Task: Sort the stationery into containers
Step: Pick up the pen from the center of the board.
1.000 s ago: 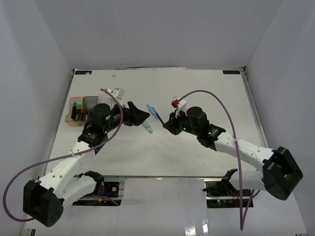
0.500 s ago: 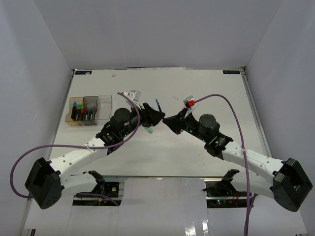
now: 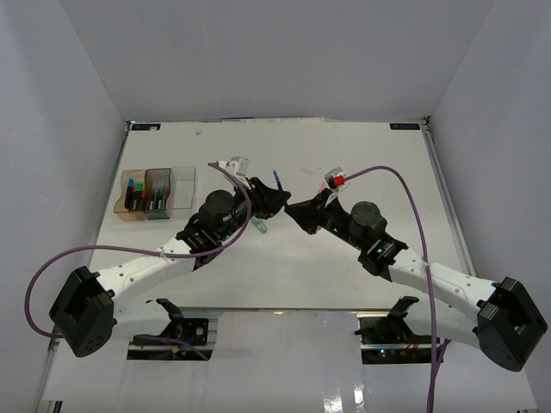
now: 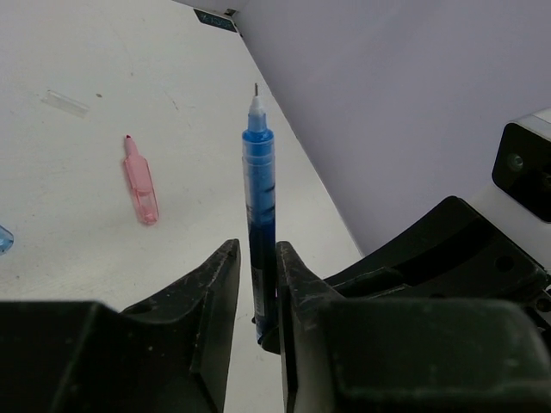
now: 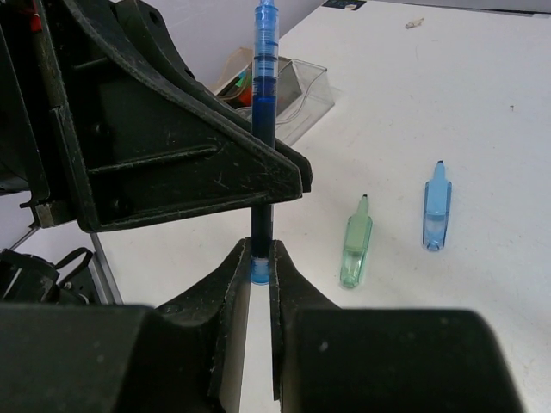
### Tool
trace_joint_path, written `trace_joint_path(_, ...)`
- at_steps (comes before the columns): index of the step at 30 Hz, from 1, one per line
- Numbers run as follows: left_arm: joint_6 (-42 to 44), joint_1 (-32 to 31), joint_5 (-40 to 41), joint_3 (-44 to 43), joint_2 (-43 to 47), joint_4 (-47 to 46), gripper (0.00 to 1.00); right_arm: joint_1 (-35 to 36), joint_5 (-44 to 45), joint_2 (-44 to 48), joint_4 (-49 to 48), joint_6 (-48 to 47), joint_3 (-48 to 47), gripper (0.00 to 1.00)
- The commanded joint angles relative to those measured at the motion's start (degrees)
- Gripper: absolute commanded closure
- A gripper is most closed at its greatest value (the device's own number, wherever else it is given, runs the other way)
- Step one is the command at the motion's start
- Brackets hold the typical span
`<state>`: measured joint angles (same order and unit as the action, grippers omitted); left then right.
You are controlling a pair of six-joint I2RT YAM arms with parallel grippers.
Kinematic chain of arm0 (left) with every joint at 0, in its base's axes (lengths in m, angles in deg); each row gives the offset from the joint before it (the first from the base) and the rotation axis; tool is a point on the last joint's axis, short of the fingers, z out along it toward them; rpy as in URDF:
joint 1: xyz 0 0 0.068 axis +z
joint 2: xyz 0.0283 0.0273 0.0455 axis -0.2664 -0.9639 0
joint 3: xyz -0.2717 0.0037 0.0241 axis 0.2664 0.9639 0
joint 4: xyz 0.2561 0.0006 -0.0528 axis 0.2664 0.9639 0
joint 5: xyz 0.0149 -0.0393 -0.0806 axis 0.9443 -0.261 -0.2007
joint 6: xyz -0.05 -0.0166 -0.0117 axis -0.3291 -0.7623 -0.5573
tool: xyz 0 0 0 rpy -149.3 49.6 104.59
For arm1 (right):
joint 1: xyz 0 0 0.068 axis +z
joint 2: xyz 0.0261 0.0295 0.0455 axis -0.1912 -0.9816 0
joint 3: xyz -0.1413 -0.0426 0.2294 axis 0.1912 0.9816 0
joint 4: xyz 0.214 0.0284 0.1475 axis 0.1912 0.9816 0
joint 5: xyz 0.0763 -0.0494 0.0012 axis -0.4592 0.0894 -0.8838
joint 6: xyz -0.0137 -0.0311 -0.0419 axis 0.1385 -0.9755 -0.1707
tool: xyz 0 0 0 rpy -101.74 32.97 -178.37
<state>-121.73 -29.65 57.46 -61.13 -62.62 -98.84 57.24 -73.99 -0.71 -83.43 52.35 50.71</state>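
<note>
Top external view: left gripper [image 3: 277,201] and right gripper [image 3: 293,210] meet tip to tip mid-table, the right clamped and the left closing on the upright blue pen [image 3: 275,180] (its nib up). A green tapered piece [image 5: 355,243] lies at their 7 o'clock. The table [image 3: 370,151] is open toward 12 and 2 o'clock. The containers [image 3: 157,193] sit at 9 o'clock near the left edge. A second ago the grippers stood a little apart.

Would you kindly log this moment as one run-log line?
phase: apparent mid-air handover | left gripper: closing on blue pen | right gripper: shut on blue pen | loose: green piece, pink piece
</note>
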Motion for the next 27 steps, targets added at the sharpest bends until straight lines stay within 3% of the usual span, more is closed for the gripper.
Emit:
trace_joint_path(1,-0.3,-0.5,0.9,-0.9,-0.3,-2.4,0.67,0.4,0.6,1.2,-4.2,0.3,0.6,0.92)
trace_joint_path(8,0.6,-0.6,1.0,-1.2,-0.6,-2.0,0.87,0.3,0.6,0.6,-3.1,-0.7,0.2,0.88)
trace_joint_path(11,2.5,-0.5,2.0,-1.9,-0.6,-0.1,0.92,0.4,1.2,0.2,-0.3,-1.5,-0.5,0.71)
trace_joint_path(12,3.1,-0.5,2.4,-2.2,-0.6,1.6,0.93,0.3,1.8,0.2,0.4,-1.5,-0.5,0.60)
trace_joint_path(15,6.3,0.4,3.8,-3.8,-0.7,5.7,0.97,0.1,4.4,0.2,2.5,-2.2,-0.8,0.39)
trace_joint_path(18,10.0,3.6,3.8,-5.4,-0.6,10.6,0.98,-0.9,7.3,-1.0,7.0,-3.5,-2.4,0.27)
trace_joint_path(23,13.3,15.4,-6.0,-8.3,0.7,17.8,0.99,-8.7,5.6,-7.5,14.4,-7.1,-8.7,0.20)
trace_joint_path(27,21.0,20.9,-8.5,-13.2,1.0,27.5,0.99,-15.6,-0.2,-15.7,18.7,-10.2,-15.9,0.20)
